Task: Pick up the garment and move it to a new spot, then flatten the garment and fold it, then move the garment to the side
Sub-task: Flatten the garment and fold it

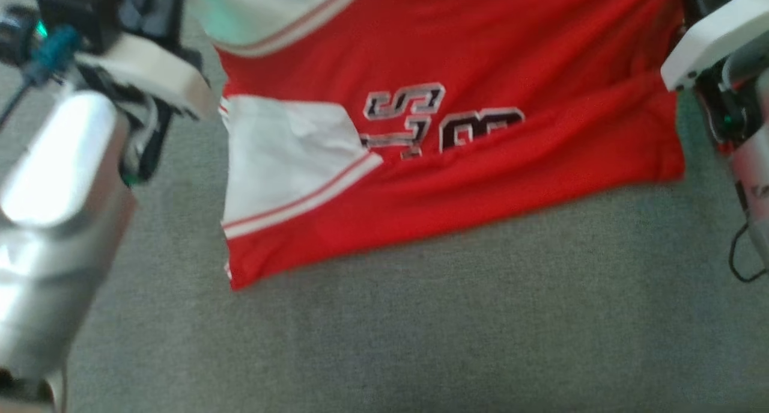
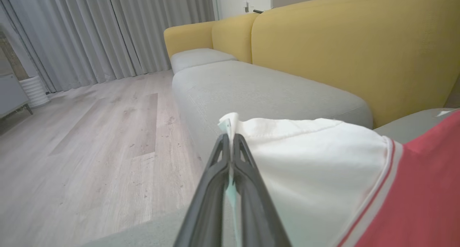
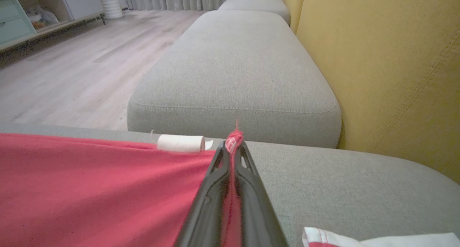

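Left wrist view: our left gripper (image 2: 230, 138) pinches the white edge of the red-and-white fabric jersey (image 2: 309, 164), right gripper (image 3: 233, 145) its red corner; thin bites may slip under tension

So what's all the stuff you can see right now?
jersey: one, red with white sleeves and dark letters, spread on the nearest cushion
cushions: three, grey, in a row along the sofa
sofa back: one, yellow, behind the cushions
floor: one, pale wood, beside the sofa
curtains: grey, hanging at the far end of the floor
pot: one, white and ribbed, on the floor by the curtains; could be a bin
cabinet: one, grey with teal drawers, by the pot
left gripper: one, dark, shut on the jersey's white sleeve
right gripper: one, dark, shut on the jersey's red edge
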Robot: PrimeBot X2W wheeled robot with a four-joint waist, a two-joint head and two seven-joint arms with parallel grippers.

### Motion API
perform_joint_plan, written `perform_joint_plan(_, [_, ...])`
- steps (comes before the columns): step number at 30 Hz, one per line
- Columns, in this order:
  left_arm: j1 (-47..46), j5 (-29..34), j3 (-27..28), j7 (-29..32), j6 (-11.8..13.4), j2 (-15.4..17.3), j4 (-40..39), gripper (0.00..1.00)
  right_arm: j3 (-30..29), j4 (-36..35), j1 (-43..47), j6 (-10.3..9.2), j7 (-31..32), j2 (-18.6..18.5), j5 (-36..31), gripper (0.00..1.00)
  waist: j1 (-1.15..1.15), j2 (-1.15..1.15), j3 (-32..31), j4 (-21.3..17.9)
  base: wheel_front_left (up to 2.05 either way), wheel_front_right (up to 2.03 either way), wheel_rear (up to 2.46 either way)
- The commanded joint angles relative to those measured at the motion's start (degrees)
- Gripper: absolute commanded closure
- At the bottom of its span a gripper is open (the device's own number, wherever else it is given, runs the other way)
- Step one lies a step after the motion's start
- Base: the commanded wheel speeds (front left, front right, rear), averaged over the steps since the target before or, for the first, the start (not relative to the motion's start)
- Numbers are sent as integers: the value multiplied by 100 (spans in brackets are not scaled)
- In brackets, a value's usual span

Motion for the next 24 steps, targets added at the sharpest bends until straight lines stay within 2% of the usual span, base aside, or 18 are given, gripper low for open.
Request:
perform_joint_plan(1, [-377,55,298,-60,54,274,-66,100,40,-183,-185,-4,-89,-69,60,100,0,0,74,-55,0,0,0])
perform_joint_plan(7, [-1122,305,262,-446,45,140,846,100,85,-143,-493,-4,-605,-15,451,100,0,0,196,-72,0,0,0])
perform_joint_plan(11, [-1315,347,196,-689,-70,4,1274,100,239,-57,-600,-4,-785,-48,601,100,0,0,204,-22,0,0,0])
perform_joint_plan(18, [-1035,311,-66,-847,-454,-209,1605,100,670,10,-341,-4,-801,-315,980,100,0,0,-3,162,0,0,0])
perform_joint_plan(24, [-463,117,-363,-599,-777,-164,1424,100,1203,-155,35,-4,-529,-744,1410,100,0,0,-280,315,0,0,0])
